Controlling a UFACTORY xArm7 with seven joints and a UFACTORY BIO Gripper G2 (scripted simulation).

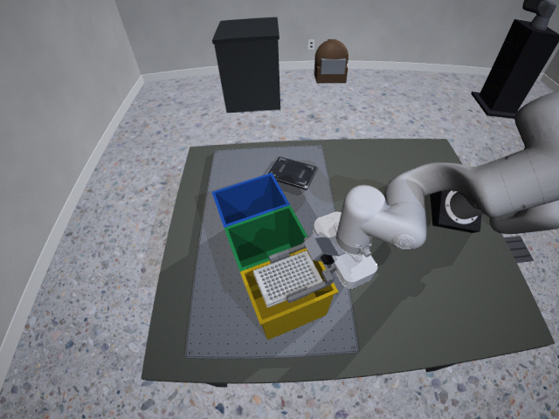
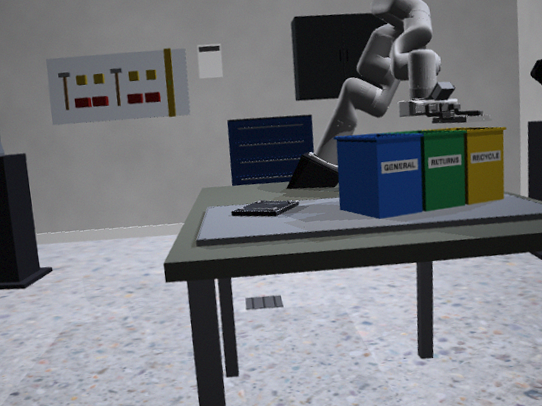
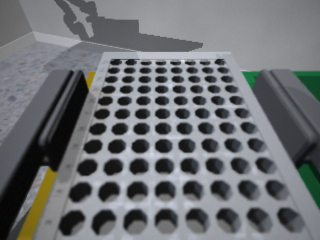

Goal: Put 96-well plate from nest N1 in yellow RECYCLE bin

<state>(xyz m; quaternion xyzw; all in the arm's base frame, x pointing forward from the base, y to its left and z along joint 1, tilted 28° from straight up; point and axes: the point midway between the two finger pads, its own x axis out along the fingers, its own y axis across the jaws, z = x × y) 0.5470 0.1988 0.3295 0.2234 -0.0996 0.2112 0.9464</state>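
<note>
The white 96-well plate (image 1: 288,278) (image 3: 163,146) is level between the fingers of my gripper (image 1: 294,272) (image 3: 175,119), which is shut on its two long sides. In the exterior view the gripper is just above the height of the bin rims. In the top view the plate lies over the opening of the yellow RECYCLE bin (image 1: 300,318) (image 2: 486,178), with one finger close to the green bin's side. The yellow bin is upright. The plate nest (image 1: 293,172) (image 2: 264,207) is empty at the back of the grey board.
The green RETURNS bin (image 1: 266,238) (image 2: 445,186) stands upright directly beside the yellow one. The blue GENERAL bin (image 1: 249,202) (image 2: 399,190) stands upright beyond it, nearest the nest. All three stand in a row on the grey perforated board (image 1: 211,325) (image 2: 284,224).
</note>
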